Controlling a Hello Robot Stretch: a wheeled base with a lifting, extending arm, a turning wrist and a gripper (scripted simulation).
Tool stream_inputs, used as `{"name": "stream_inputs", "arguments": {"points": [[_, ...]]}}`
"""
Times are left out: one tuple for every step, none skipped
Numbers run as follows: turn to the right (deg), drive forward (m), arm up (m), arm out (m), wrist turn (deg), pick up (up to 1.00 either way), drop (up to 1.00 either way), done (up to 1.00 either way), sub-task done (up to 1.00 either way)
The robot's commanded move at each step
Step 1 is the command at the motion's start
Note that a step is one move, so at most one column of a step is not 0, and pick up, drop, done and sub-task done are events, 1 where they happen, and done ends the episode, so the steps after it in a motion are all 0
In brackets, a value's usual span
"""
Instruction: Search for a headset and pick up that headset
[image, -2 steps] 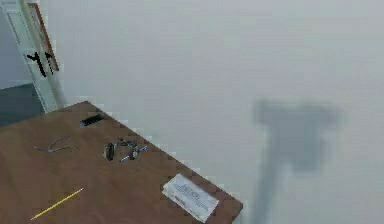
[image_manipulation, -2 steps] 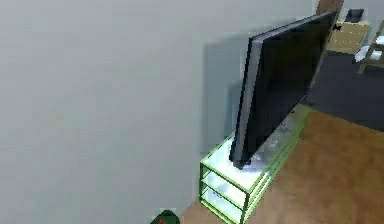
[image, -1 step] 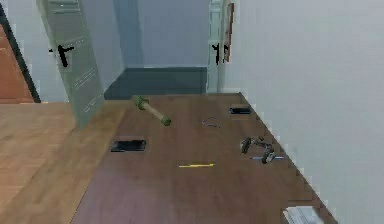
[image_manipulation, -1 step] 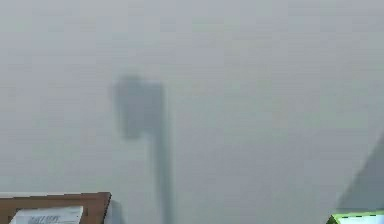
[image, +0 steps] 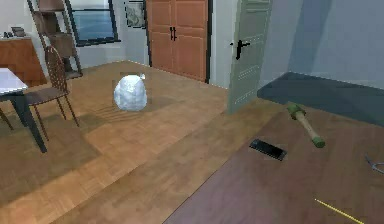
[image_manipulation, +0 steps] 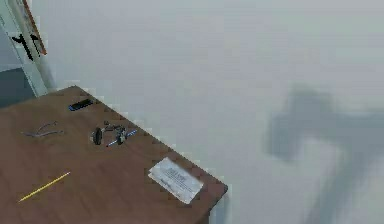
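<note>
Headset (image_manipulation: 108, 135), seemingly the dark lump, lay on the surface (image_manipulation: 110, 188) near the phone (image_manipulation: 80, 104). Search looked done; reaching and pickup remained. The claw's state could not be told.

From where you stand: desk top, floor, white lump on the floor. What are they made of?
Desk top: dark brown wood by the look, matte, faint grain. Floor: lighter wood boards, plank seams showing. White lump: creased, faintly shiny surface, perhaps plastic film or cloth; cannot tell which.

Matt wooden tabletop (image_manipulation: 100, 165), wood-plank floor (image: 150, 140)
</note>
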Motion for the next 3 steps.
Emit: {"name": "stream_inputs", "arguments": {"points": [[-21.0, 0.0, 0.0, 0.0, 0.0, 0.0, 0.0, 0.0, 0.0], [45.0, 0.0, 0.0, 0.0, 0.0, 0.0, 0.0, 0.0, 0.0], [45.0, 0.0, 0.0, 0.0, 0.0, 0.0, 0.0, 0.0, 0.0]]}}
